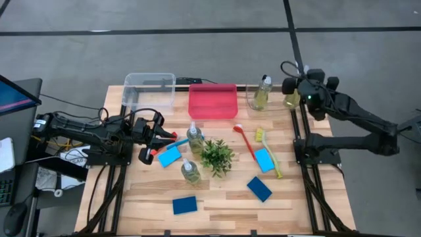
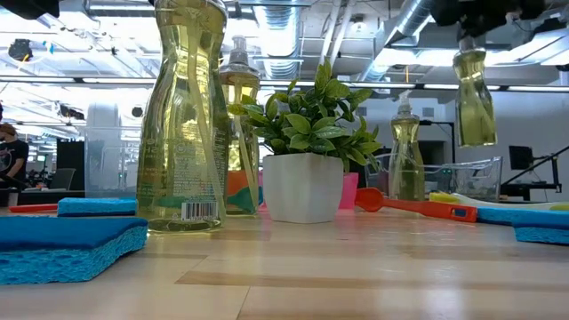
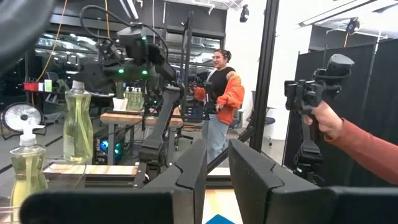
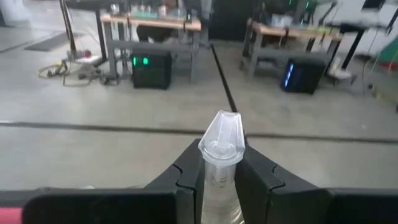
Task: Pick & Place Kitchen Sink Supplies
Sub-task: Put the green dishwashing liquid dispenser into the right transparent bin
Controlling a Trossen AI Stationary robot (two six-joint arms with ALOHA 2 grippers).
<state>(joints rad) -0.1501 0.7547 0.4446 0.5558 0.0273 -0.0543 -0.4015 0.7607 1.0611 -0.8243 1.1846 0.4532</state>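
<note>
I am in the carry step. My right gripper (image 4: 219, 180) has its fingers clamped on the neck of 1 bottle (image 2: 474, 93), and that bottle hangs in the air, off the worktop (image 1: 223, 201). From above, it sits by the far right corner, just beside a clear bin (image 1: 253, 100) that already has another bottle (image 1: 264, 92) in it.

I think the next move is to bring my bottle over that clear bin, lower it in upright beside the other one, and only then let go. I need to go slow so the 2 bottles do not bump and tip.

My left gripper (image 1: 156, 137) is low over the left side of the worktop, close to a red brush (image 1: 172, 139) and a sponge (image 1: 169, 157). Its fingers (image 3: 189, 171) are close together with a thin gap, and I see nothing between them.

A lot is left to pick up. 2 bottles (image 1: 195, 136) stand near the plant (image 1: 217, 157) in the middle. 4 blue sponges lie flat on the worktop, 1 of them (image 1: 185, 205) at the near edge. A second red brush (image 1: 246, 142) and a yellow brush (image 1: 270, 155) lie on the right side. The pink bin (image 1: 212, 102) and the other clear bin (image 1: 149, 91) at the back look empty.
</note>
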